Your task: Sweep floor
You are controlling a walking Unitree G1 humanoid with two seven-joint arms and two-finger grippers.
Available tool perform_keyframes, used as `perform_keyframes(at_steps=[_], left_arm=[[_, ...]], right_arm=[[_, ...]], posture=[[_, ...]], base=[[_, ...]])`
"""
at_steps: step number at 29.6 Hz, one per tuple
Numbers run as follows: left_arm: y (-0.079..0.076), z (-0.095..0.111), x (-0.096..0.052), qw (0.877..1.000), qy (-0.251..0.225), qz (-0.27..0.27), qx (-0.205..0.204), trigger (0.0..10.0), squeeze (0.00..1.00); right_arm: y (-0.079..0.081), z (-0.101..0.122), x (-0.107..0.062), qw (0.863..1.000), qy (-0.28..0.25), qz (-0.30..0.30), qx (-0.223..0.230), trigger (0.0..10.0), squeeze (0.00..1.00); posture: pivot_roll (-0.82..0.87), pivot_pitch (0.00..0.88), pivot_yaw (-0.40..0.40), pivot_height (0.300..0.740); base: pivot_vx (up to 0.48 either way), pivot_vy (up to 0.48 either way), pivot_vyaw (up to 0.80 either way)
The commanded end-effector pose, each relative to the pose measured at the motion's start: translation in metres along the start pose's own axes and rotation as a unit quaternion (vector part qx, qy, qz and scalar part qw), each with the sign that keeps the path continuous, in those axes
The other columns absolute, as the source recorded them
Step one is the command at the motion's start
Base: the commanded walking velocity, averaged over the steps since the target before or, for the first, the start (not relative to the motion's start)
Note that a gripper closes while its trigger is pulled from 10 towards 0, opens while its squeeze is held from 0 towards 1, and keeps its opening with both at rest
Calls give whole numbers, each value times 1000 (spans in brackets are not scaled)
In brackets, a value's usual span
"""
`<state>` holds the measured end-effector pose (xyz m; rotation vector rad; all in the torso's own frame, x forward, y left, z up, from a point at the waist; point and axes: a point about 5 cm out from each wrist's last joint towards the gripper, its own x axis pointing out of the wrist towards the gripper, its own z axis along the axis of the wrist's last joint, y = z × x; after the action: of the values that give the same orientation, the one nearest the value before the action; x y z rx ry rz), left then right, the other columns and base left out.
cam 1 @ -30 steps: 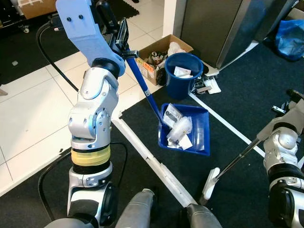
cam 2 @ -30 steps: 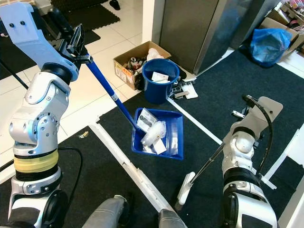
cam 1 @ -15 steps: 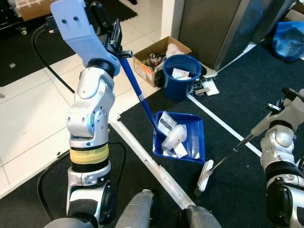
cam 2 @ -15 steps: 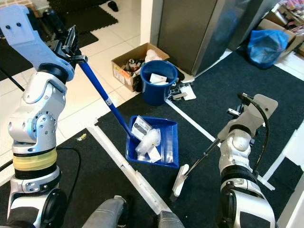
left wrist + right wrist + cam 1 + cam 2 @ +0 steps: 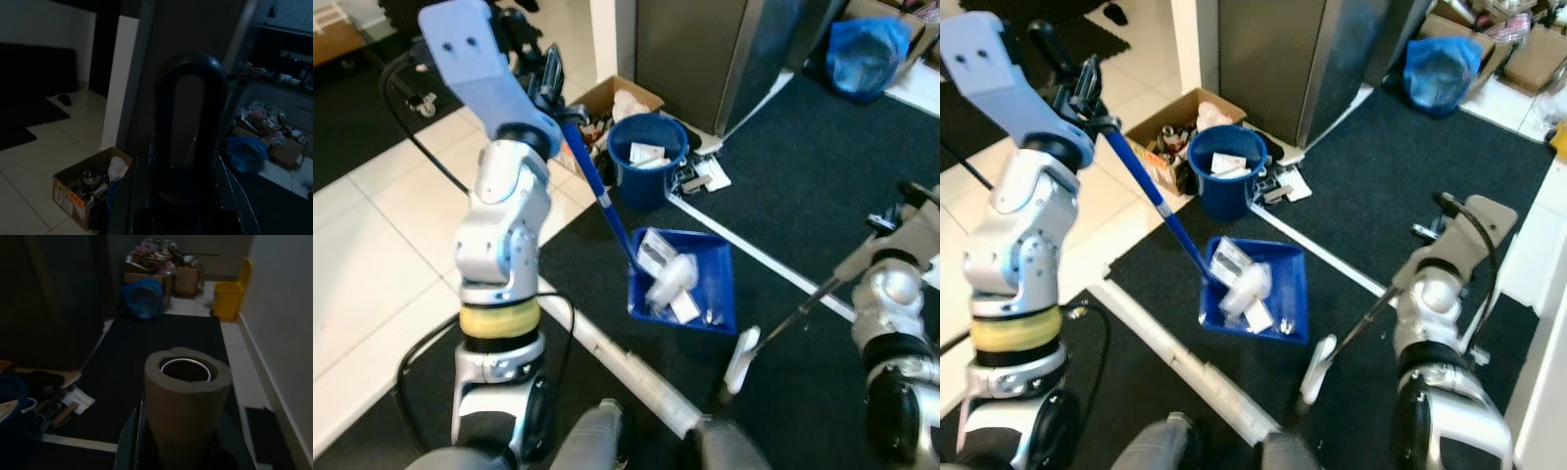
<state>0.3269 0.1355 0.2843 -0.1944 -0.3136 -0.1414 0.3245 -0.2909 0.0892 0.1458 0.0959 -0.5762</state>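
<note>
While the black carpet (image 5: 803,176) spreads over part of the floor, the blue dustpan (image 5: 705,284), loaded with white litter, lies on it just before the blue bucket (image 5: 646,162). Its long blue handle (image 5: 597,186) slants up into the left gripper (image 5: 553,88), jaws clenched around its top end. The right gripper (image 5: 188,440) has its jaws clamped on the broom pole (image 5: 798,313), whose white head (image 5: 739,357) rests on the carpet beside the dustpan.
</note>
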Motion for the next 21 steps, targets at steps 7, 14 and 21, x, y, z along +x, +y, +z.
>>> perform_keyframes(at_steps=[7,14,21], left_arm=[[0,12,1,999,-33,0,4,10000,0],[-2,11,2,999,-32,-5,3,10000,0],[-2,11,3,999,-32,-8,2,10000,0]], right_arm=[[3,3,0,1000,-12,3,8,10000,0],[-1,1,0,1000,-9,-5,14,10000,0],[-3,0,0,1000,-5,-13,23,10000,0]], posture=[[57,78,-22,740],[53,82,-18,740],[53,83,-16,740]], base=[[472,0,0],[472,0,0],[472,0,-457]])
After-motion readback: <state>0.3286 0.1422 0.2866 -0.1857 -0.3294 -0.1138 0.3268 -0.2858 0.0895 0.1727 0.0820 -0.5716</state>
